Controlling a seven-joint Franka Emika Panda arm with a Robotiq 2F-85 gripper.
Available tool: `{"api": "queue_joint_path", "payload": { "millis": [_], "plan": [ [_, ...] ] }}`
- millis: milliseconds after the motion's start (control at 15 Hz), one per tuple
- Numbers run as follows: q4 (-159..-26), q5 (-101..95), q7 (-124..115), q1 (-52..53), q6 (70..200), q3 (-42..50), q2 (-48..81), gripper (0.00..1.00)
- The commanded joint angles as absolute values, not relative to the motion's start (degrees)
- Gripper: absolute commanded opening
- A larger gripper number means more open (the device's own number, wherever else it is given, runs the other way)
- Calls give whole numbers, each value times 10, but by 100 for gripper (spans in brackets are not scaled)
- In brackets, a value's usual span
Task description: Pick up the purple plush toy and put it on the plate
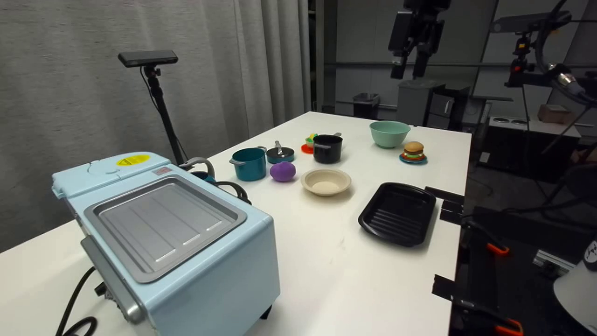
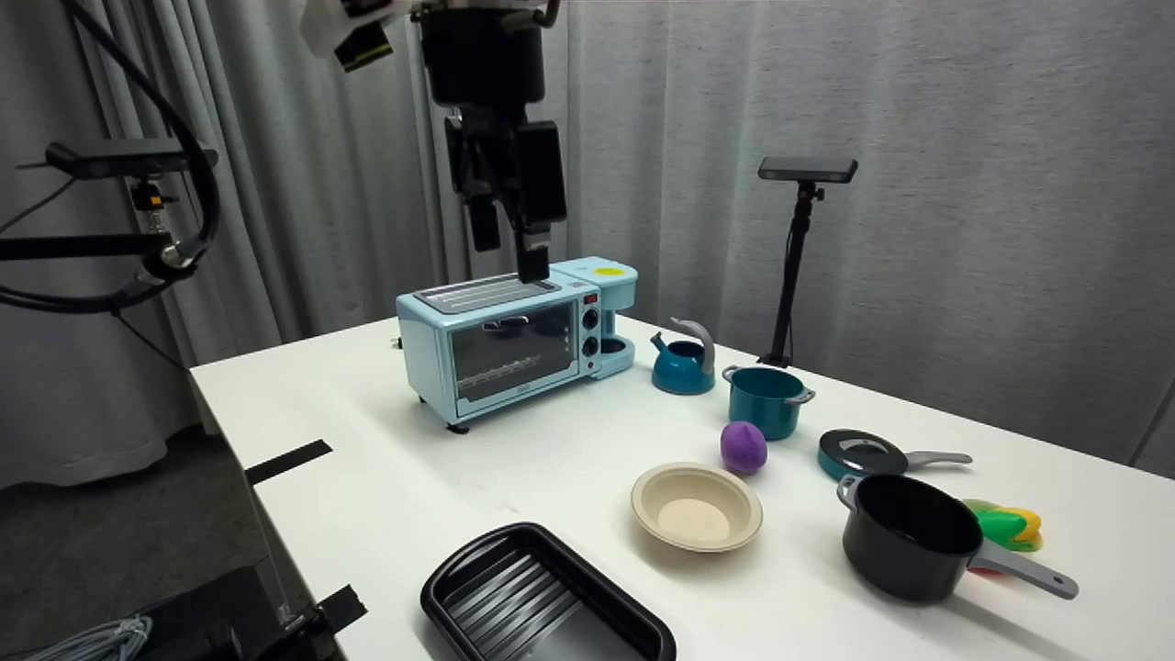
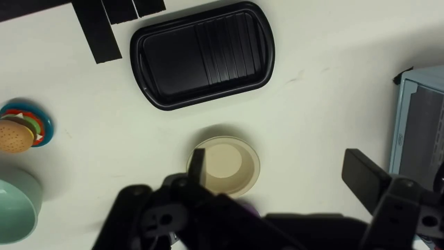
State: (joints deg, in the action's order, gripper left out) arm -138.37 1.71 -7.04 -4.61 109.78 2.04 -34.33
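High above a white table [image 1: 322,261], my gripper [image 3: 275,163] hung with its two fingers [image 3: 362,177] spread wide apart. The purple plush toy [image 2: 744,448] sat on the tabletop, between a teal pot [image 2: 764,413] and the cream plate [image 2: 695,523], near both. The plate, a shallow round dish, showed its flat pale floor to my wrist view, where one finger crossed in front of its rim and my own parts hid most of the toy. Near the plate lay a black tray [image 3: 173,66], ridged across part of its floor. Well apart from it, a pale green bowl [image 1: 390,137] stood upright, with a toy burger [image 3: 15,135] on a small blue dish [image 3: 49,128] near it. A black pot [image 2: 895,555] stood close to green and yellow toy pieces [image 2: 1005,526]. Through the glass door [image 2: 505,340] of a light-blue toaster oven [image 2: 426,363], a wire rack [image 2: 500,374] showed.
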Motion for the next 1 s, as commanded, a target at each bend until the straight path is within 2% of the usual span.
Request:
{"api": "queue_joint_path", "payload": {
  "millis": [0, 333, 933],
  "plan": [
    [-1370, 19, -74, -43, 1100, 14, -313, 100],
    [-1340, 25, -86, -30, 1131, -7, -223, 100],
    [-1179, 15, -139, -17, 1217, -22, 31, 100]
  ]
}}
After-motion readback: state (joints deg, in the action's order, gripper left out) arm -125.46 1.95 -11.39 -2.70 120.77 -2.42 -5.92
